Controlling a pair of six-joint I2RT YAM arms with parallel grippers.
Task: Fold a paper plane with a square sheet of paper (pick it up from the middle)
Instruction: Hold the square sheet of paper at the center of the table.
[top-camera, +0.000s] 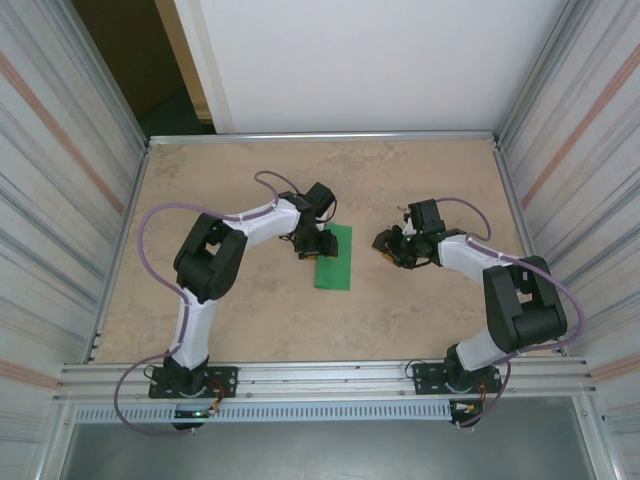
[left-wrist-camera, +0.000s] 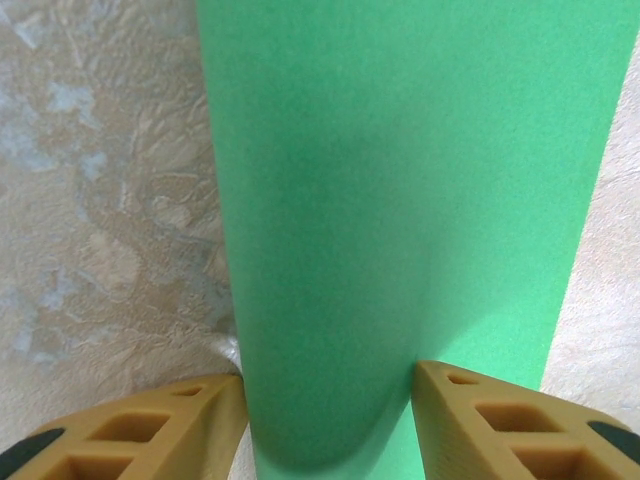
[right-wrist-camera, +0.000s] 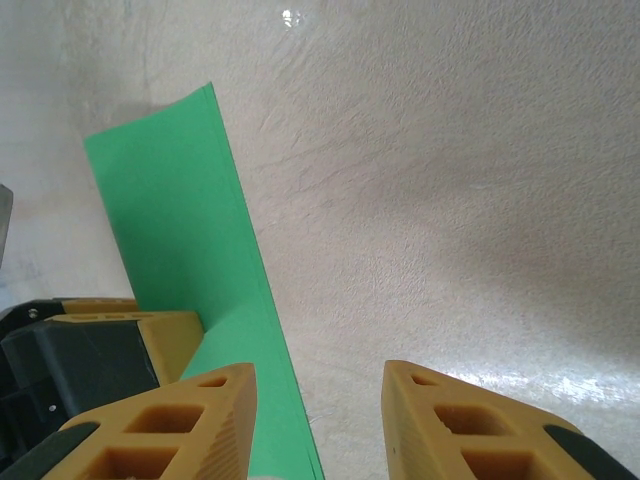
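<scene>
At the middle of the table, the green sheet of paper lies folded into a narrow rectangle. The left gripper sits at its left edge, its fingers flanking and touching a raised bulge of paper; whether they pinch it, I cannot tell. The right gripper stands near the right edge, jaws parted over bare table.

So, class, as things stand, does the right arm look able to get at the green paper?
Probably yes. The right gripper is open beside the green paper, with bare table between them. The left gripper is at the paper's other side, not blocking that approach.
</scene>
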